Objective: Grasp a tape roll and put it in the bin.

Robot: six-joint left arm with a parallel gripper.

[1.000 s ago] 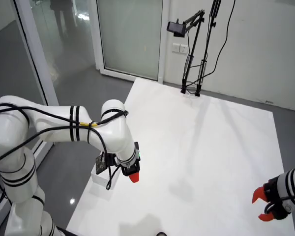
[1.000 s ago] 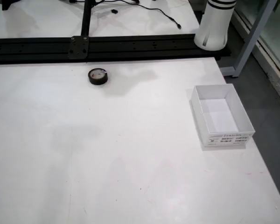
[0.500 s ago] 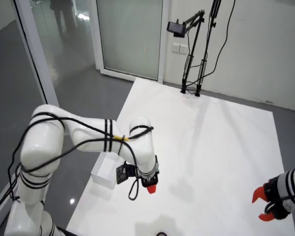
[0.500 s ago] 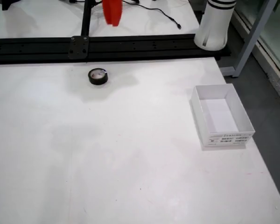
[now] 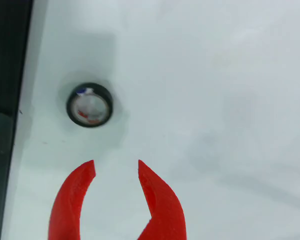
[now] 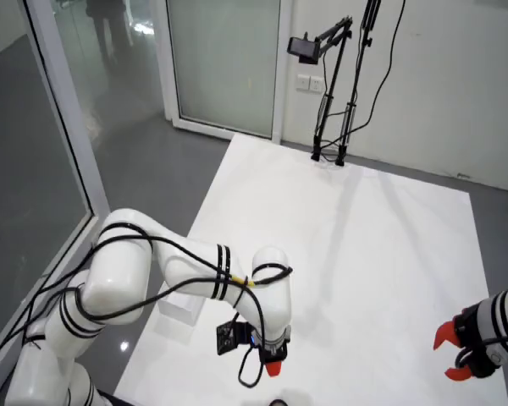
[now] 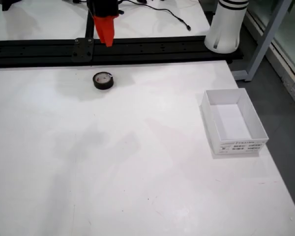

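On the white table (image 7: 137,162), one tape roll (image 7: 103,80) and one bin (image 7: 232,122) are seen; the gripper (image 5: 116,170) is spread, empty.

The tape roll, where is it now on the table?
In the view facing the table, the tape roll lies flat at the far left, near the black rail, under the gripper, far from the bin.

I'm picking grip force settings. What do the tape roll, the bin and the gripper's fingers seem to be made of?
Tape roll: glossy black band, probably vinyl, with a pale core.
Bin: thin matte white walls and a printed label, likely cardboard.
Fingers: smooth uniform red, seemingly moulded or printed plastic.
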